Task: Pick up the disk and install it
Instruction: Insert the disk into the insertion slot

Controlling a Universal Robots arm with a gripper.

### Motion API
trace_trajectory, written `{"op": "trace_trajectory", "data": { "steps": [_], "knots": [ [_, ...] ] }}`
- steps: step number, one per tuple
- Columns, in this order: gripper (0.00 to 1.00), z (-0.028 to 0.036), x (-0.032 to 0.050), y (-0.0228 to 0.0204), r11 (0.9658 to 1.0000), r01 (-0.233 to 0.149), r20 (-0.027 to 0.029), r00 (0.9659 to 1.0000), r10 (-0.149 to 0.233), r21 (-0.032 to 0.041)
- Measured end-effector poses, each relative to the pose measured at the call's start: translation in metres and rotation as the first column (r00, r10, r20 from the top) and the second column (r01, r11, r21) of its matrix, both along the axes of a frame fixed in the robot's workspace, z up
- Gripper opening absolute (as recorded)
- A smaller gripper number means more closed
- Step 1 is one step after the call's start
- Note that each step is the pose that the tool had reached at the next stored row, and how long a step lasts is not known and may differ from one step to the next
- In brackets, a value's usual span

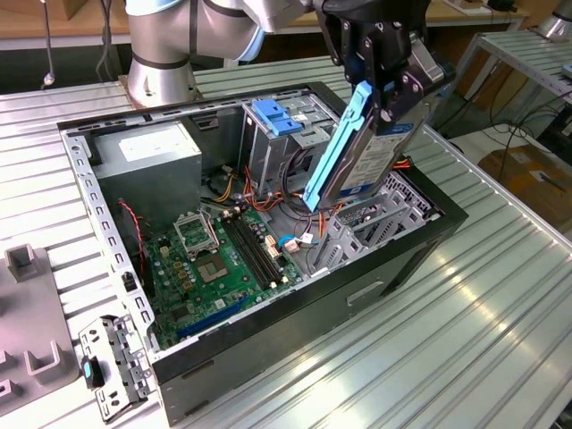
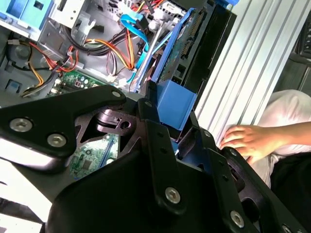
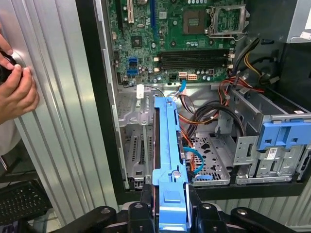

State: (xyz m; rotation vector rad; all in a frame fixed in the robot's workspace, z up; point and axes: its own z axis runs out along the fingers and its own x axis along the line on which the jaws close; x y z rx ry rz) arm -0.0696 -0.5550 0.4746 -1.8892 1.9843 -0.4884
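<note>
1. The computer case (image 1: 268, 357) is black outside and shiny grey inside.
2. The disk (image 1: 374, 152) above the case is grey, with a bright blue edge all along one side.
3. The gripper (image 1: 386, 89) above the case is black.
4. The board (image 1: 214, 268) on the floor of the case is green, with long black slots and tiny silver dots.
5. The wires (image 1: 259, 192) in the middle of the case are orange, yellow, red and black.
6. The tab (image 1: 273, 116) on the grey cage (image 1: 295, 147) inside the case is blue.
7. The table (image 1: 483, 340) under the case is silver with straight stripes.
</note>
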Motion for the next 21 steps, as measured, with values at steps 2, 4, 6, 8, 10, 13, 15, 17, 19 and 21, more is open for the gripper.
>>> {"op": "trace_trajectory", "data": {
  "steps": [2, 4, 6, 8, 10, 13, 15, 17, 19, 21],
  "knots": [
    [0.37, -0.0023, 0.0004, -0.0014, 1.0000, 0.000, 0.0106, 0.9999, 0.000, 0.0000],
    [0.37, -0.0070, 0.0060, -0.0019, 1.0000, 0.000, 0.0131, 0.9999, 0.000, 0.0000],
    [0.37, -0.0118, 0.0165, -0.0022, 1.0000, 0.000, 0.0174, 0.9998, 0.000, -0.0001],
    [0.37, -0.0150, 0.0246, -0.0023, 1.0000, 0.000, 0.0222, 0.9998, 0.000, -0.0001],
    [0.37, -0.0177, 0.0314, -0.0025, 1.0000, -0.001, 0.0281, 0.9996, 0.001, 0.0001],
    [0.37, -0.0190, 0.0338, -0.0030, 1.0000, -0.001, 0.0391, 0.9992, 0.001, -0.0003],
    [0.37, -0.0199, 0.0340, -0.0037, 1.0000, -0.002, 0.0506, 0.9987, 0.002, 0.0000],
    [0.37, -0.0218, 0.0339, -0.0050, 1.0000, -0.002, 0.0647, 0.9979, 0.002, -0.0002],
    [0.37, -0.0230, 0.0340, -0.0055, 1.0000, -0.003, 0.0702, 0.9975, 0.003, -0.0002],
    [0.37, -0.0243, 0.0339, -0.0059, 1.0000, -0.005, 0.0746, 0.9972, 0.005, -0.0001]
  ]
}}
